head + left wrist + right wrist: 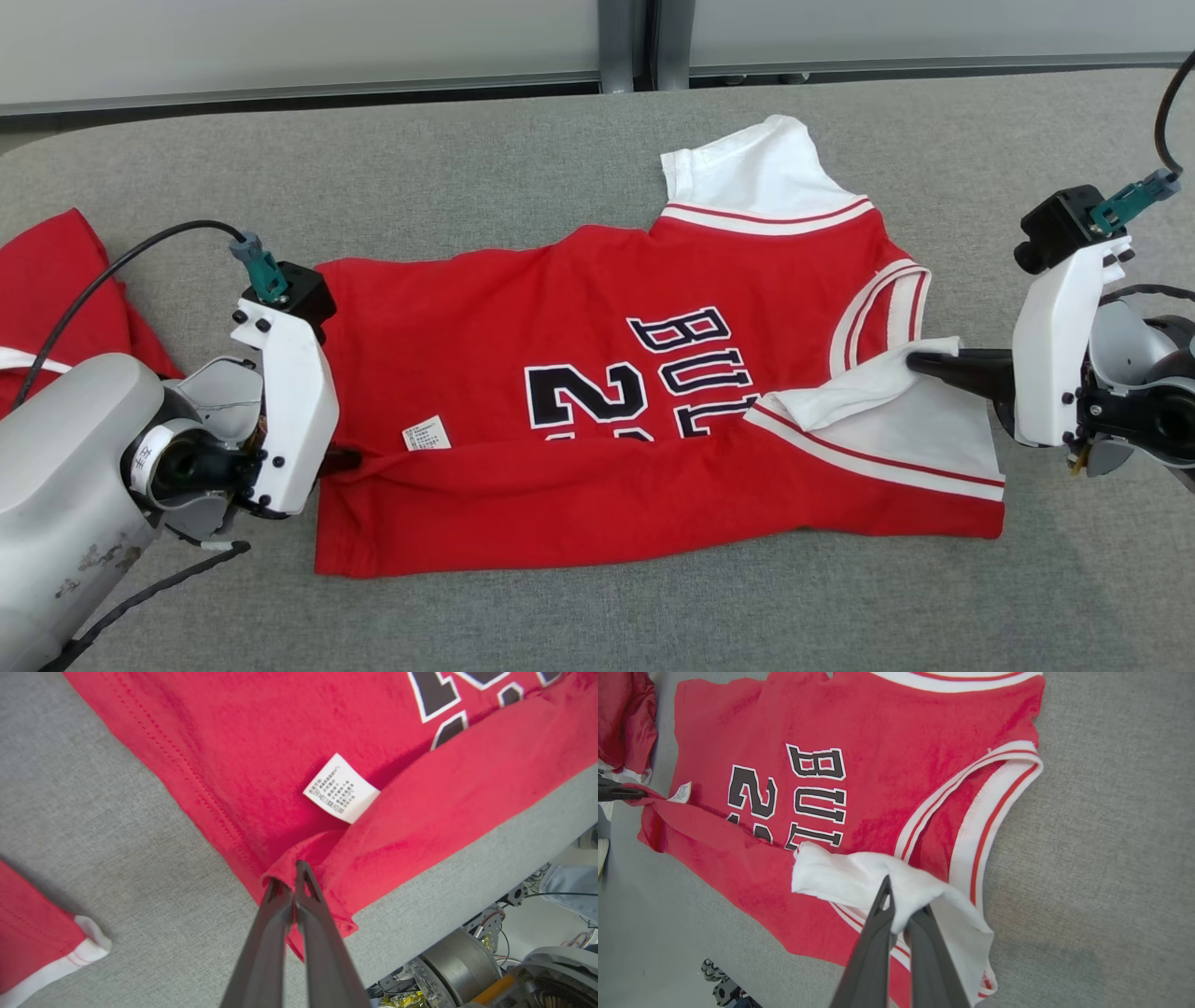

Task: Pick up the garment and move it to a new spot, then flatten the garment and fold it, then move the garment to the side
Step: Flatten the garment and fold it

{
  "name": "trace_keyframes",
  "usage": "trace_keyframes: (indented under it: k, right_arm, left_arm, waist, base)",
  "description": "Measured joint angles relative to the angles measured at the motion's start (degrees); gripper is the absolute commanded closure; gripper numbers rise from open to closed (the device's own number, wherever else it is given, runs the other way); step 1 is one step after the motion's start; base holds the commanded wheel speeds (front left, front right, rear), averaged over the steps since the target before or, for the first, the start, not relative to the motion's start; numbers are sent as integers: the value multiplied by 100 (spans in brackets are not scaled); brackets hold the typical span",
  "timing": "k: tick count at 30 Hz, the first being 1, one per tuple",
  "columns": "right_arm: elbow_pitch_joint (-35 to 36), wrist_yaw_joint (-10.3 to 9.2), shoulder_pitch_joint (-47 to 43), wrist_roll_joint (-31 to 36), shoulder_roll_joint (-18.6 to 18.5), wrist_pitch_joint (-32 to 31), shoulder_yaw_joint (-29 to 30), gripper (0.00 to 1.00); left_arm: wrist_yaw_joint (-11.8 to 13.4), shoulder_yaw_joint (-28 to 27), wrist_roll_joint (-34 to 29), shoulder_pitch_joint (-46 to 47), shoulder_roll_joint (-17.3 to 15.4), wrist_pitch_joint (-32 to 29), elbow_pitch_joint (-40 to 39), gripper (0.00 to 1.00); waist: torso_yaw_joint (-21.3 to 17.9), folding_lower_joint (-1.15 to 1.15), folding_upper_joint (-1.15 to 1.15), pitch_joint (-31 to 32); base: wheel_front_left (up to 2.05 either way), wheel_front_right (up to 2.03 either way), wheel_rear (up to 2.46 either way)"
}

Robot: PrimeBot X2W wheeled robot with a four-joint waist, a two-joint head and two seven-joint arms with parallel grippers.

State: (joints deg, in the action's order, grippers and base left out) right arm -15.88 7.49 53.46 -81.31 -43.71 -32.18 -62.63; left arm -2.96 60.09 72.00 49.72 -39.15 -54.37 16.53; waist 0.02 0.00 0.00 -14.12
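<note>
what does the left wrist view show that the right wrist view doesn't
Left wrist view, not the right: the robot's base past the table edge, and the stitched hem up close. Right wrist view, not the left: the right gripper shut on the white sleeve, the striped armhole trim, the BUL lettering. Both: the red jersey, its care label, the left gripper shut on the hem, a second red garment.
</note>
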Motion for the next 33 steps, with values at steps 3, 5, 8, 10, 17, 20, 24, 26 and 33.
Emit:
trace_keyframes:
  k: [3,5,8,10,17,20,24,26,33]
  right_arm:
    - [-164,0,-10,16,100,104,44,0]
    - [-238,0,-52,18,159,230,85,0]
    - [-294,0,-146,35,242,579,193,0]
    - [-275,0,-210,64,267,949,336,0]
    - [-82,0,-839,254,253,2774,871,0]
    - [-23,0,-1315,374,247,3678,1081,0]
    - [-191,0,-1983,680,257,4547,1427,0]
    - [-197,0,-2329,791,391,4666,1722,0]
    - [26,-1,-3719,1978,1117,4718,3455,0]
  left_arm:
    - [-59,8,-8,1,79,90,168,0]
    - [-97,9,-7,-5,123,148,276,0]
    - [-138,-14,-20,-29,154,335,383,0]
    - [-181,-42,-125,-36,126,549,398,0]
    - [-9,-168,-1228,-245,-212,2282,171,0]
    - [472,-370,-1519,-620,-345,3322,-40,0]
    - [1357,-499,-2006,-1313,-492,4489,-544,0]
    - [1814,-622,-2134,-1686,-567,5031,-867,0]
    - [3303,-739,-2368,-3157,-270,6392,-1767,0]
  waist:
    - [5,0,0,40]
    - [8,0,0,93]
    - [15,0,0,207]
    - [19,0,0,309]
    - [32,0,0,723]
    - [44,0,0,907]
    - [82,0,0,1089]
    - [97,0,0,1134]
    - [111,0,0,1080]
  base:
    - [0,0,0]
    - [0,0,0]
    - [0,0,0]
    - [0,0,0]
    - [0,0,0]
    - [0,0,0]
    - [0,0,0]
    - [0,0,0]
    - [0,0,0]
